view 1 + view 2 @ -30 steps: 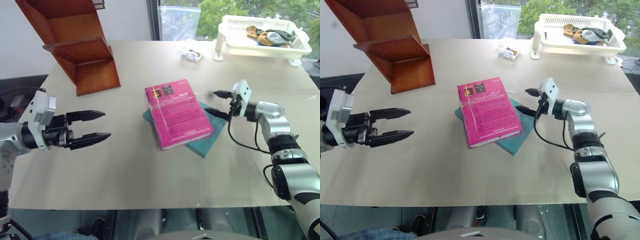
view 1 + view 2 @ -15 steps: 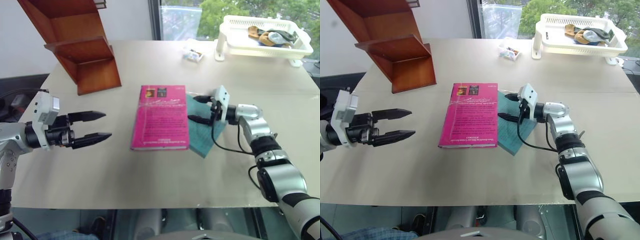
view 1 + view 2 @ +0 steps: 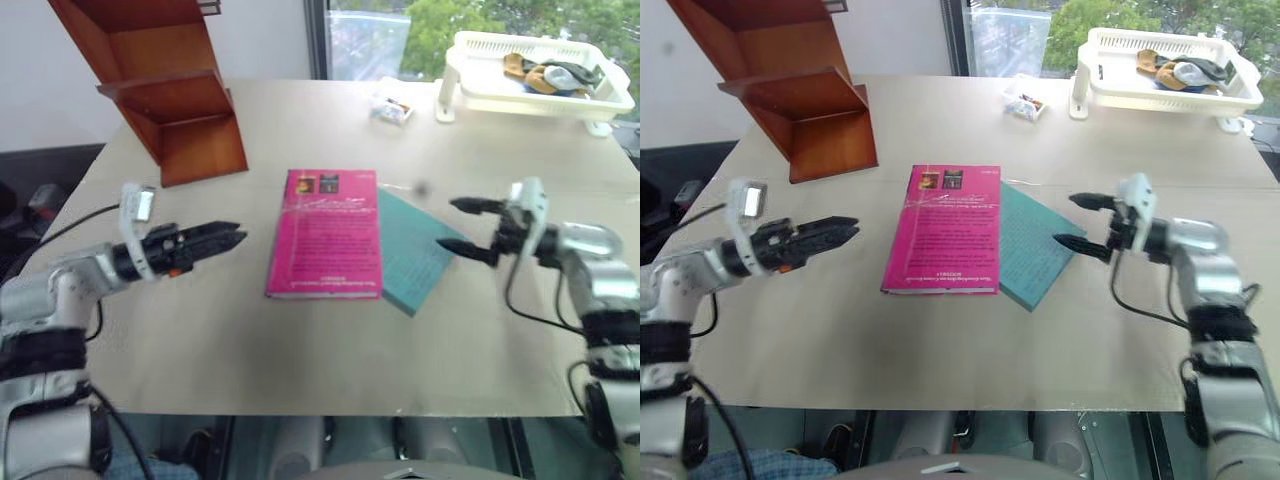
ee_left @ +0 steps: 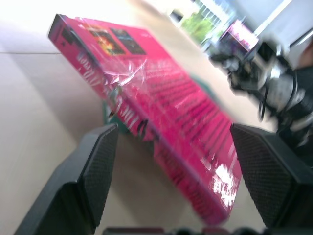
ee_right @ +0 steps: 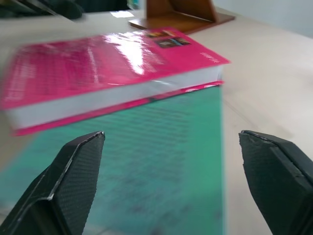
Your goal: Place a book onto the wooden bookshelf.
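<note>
Nearest, at the left edge of the head views, the left gripper lies level just above the table, pointing toward the centre of the frame. From above its two black fingers overlap, yet the left wrist view shows them spread wide with nothing between them, the pink spine lying ahead in the gap. At the right edge, at about the same depth, the right gripper points back toward the centre, its fingers parted and empty, the nearer tip over the right corner of the green cover.

Between the two grippers, in the middle of the frame, the book lies glossy magenta cover up, its two small dark pictures at the far edge. It rests on a teal-green book, which sticks out from under it toward the lower right, set at an angle.

Farther back, in the upper left, the wooden bookshelf stands on the table, well apart from the book. Toward the upper middle sits a small packet, and in the upper right corner a white plastic basket holds some cloth items.
</note>
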Tool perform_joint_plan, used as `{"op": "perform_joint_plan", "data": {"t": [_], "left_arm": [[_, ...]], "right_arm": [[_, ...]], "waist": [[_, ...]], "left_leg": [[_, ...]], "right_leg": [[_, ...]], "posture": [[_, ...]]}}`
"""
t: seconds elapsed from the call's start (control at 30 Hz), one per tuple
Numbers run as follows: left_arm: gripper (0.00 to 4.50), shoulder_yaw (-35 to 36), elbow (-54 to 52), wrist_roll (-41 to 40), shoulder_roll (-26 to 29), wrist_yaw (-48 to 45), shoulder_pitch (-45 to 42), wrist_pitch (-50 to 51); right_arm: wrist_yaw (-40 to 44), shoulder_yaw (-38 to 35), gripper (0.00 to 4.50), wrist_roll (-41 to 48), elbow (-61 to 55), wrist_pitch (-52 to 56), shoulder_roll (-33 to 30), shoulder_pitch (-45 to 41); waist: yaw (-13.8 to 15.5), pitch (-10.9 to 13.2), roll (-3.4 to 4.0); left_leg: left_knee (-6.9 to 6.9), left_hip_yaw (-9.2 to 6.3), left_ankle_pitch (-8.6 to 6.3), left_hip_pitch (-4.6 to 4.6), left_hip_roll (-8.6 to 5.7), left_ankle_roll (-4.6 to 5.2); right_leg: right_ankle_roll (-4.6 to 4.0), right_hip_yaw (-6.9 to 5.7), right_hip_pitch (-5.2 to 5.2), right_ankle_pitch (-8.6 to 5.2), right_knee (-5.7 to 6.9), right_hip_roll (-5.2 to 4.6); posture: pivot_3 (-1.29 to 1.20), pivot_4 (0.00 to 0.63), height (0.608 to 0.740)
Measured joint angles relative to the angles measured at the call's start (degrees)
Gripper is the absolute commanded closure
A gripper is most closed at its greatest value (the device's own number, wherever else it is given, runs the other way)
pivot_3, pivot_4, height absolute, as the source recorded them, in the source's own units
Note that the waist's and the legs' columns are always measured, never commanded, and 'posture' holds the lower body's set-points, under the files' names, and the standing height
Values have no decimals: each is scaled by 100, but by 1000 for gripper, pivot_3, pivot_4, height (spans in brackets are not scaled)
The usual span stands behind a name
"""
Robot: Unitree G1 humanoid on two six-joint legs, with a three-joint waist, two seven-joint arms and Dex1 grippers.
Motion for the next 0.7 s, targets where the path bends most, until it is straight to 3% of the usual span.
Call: {"op": "perform_joint_plan", "data": {"t": [0.13, 0.3, 0.43, 0.7], "left_arm": [[541, -494, 1046, 105, -207, -625, -786, 504], [541, -1343, 2569, 912, -478, -1371, -1818, 435], [541, -1854, 3319, 1398, -694, -1531, -2263, 71], [541, -1908, 3900, 1559, -799, -1536, -2636, -170]], "right_arm": [[141, -665, 0, 1385, -1640, 1381, -661, 1039], [-53, -1895, 0, 2717, -3106, 2398, -1068, 2404], [-394, -2560, 0, 3206, -3744, 2622, -1068, 3039], [-783, -3048, 0, 3321, -4101, 2630, -1048, 3607]], "waist": [[8, 2, -5], [19, 6, -21], [30, 9, -26], [103, 12, -32]], "left_leg": [[4, -2, 0, -2, 2, 0], [14, -3, -1, -5, 2, 2], [23, -5, -2, -13, 2, 3], [38, -29, -2, -37, 1, 3]], "right_leg": [[0, -1, 2, 0, -2, 5], [1, 1, 6, 0, -3, 8], [2, 1, 2, 0, -3, 7], [1, -23, -3, 0, -3, 6]], "posture": [[0, 150, 740], [0, 150, 740], [0, 150, 740], [0, 150, 740]]}}
